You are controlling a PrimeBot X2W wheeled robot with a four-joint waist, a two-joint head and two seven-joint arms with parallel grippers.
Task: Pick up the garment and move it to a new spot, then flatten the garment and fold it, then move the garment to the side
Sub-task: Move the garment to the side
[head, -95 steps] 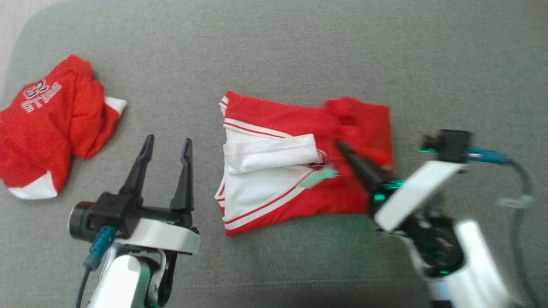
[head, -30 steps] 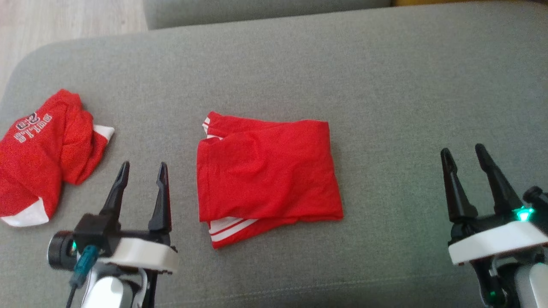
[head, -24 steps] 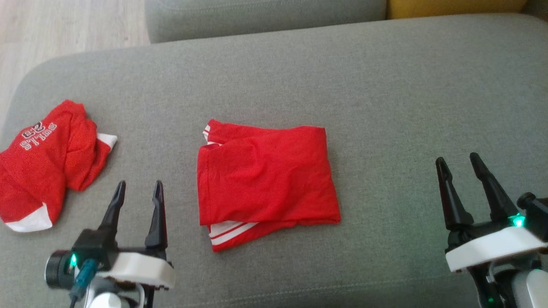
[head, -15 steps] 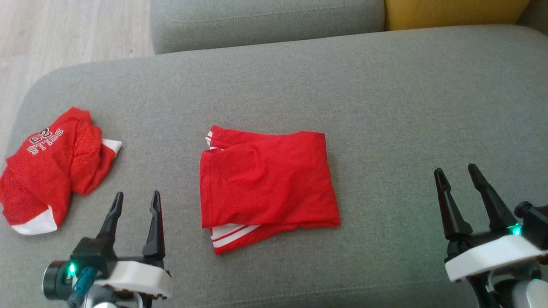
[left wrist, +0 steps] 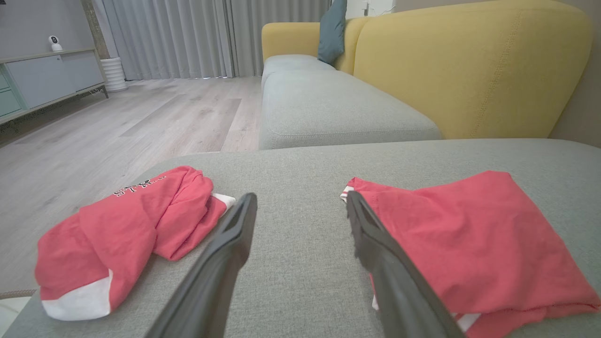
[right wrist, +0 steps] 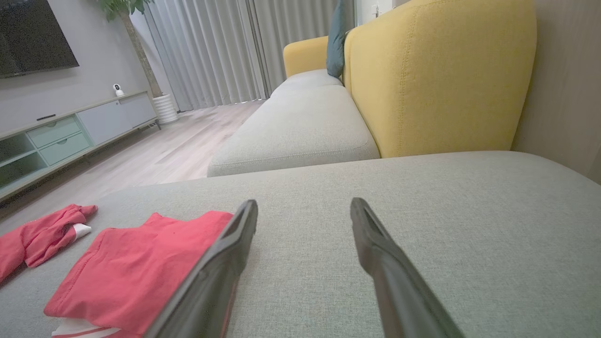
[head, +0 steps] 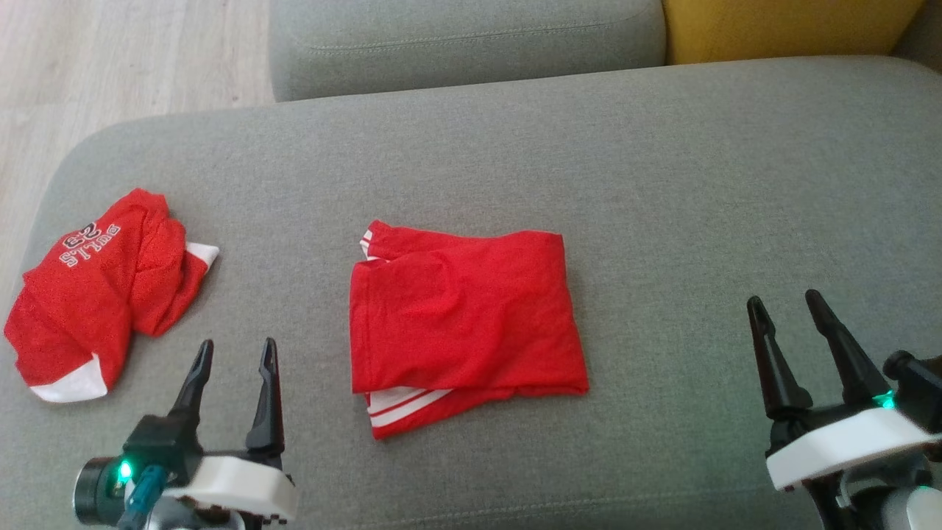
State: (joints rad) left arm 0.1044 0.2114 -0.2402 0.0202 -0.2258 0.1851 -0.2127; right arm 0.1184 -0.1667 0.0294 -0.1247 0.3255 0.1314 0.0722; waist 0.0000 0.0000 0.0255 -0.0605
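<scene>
Head view: my left fingers [head: 266, 394] and right fingers [head: 767, 361] are open, empty; grabbing one layer could unfold the folded garment [head: 464, 309].

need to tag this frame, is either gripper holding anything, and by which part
Nothing is held. The left gripper and right gripper are both open, clear of the folded garment.

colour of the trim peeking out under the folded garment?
Trim of the folded garment: white with red stripes; clearest in the head view.
</scene>
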